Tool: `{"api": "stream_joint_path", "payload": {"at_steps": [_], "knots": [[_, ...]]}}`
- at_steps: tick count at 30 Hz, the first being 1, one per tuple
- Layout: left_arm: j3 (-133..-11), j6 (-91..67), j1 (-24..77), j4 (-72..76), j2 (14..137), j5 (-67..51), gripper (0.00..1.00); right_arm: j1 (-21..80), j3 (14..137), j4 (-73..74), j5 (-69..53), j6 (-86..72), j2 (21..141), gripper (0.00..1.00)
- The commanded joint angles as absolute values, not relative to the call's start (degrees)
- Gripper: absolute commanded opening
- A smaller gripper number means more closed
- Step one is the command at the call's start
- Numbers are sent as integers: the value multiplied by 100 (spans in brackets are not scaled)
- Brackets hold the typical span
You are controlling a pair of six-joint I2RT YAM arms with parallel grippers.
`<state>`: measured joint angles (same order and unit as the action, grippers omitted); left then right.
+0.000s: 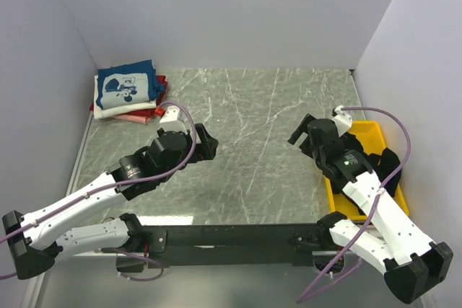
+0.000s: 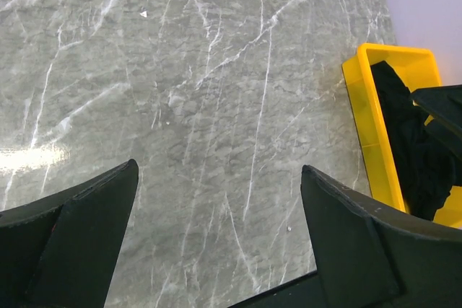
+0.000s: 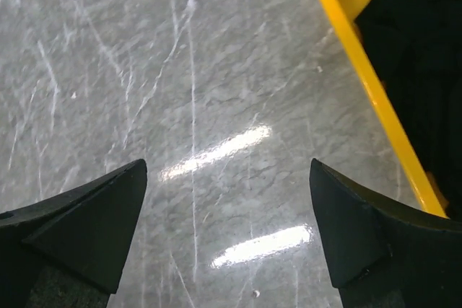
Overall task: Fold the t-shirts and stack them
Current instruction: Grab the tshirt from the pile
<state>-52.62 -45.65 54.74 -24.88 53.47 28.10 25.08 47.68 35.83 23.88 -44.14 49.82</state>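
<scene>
A folded stack sits at the back left corner: the blue t-shirt (image 1: 126, 86) with a white cartoon print on top, a white one (image 1: 108, 112) under it and a red one (image 1: 141, 115) at the bottom. The black t-shirt (image 1: 386, 164) lies crumpled in the yellow tray (image 1: 369, 135) at the right; it also shows in the left wrist view (image 2: 415, 142) and the right wrist view (image 3: 422, 48). My left gripper (image 1: 206, 142) is open and empty over bare table, left of centre. My right gripper (image 1: 303, 131) is open and empty beside the tray's left wall.
The grey marble table (image 1: 253, 149) is walled by white panels at the back and both sides. The yellow tray (image 3: 361, 70) stands along the right edge. A black rail (image 1: 231, 236) runs along the near edge between the arm bases.
</scene>
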Motion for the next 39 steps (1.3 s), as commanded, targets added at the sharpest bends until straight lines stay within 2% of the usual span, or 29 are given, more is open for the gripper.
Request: {"api": "stream_joint_path", "payload": {"at_steps": [1, 8, 11, 19, 24, 33, 37, 39], "knots": [[-5484, -4395, 5493, -2461, 5353, 2707, 100, 2461, 5159, 3937, 3128, -4790, 5010, 99], [-5581, -4219, 5502, -2566, 5475, 2707, 99, 2338, 5458, 4306, 3779, -4887, 5413, 95], [-5660, -4166, 5502, -2654, 5581, 2698, 100, 1865, 5589, 4359, 3876, -4843, 5721, 95], [-5766, -4096, 5502, -2698, 5739, 2619, 99, -129, 5520, 3877, 3042, -4527, 6319, 90], [-5862, -4052, 5502, -2795, 5827, 2610, 99, -1255, 4976, 3420, 2339, -4535, 6609, 89], [-5880, -4069, 5493, -2725, 6003, 2461, 99, -1758, 4140, 2690, 1925, -4887, 7338, 88], [-5932, -4122, 5493, -2751, 6143, 2408, 99, -1784, 4052, 2505, 1776, -4878, 7786, 81], [-5950, -4157, 5493, -2768, 6179, 2391, 100, -1784, 4069, 2487, 1723, -4852, 7857, 70]]}}
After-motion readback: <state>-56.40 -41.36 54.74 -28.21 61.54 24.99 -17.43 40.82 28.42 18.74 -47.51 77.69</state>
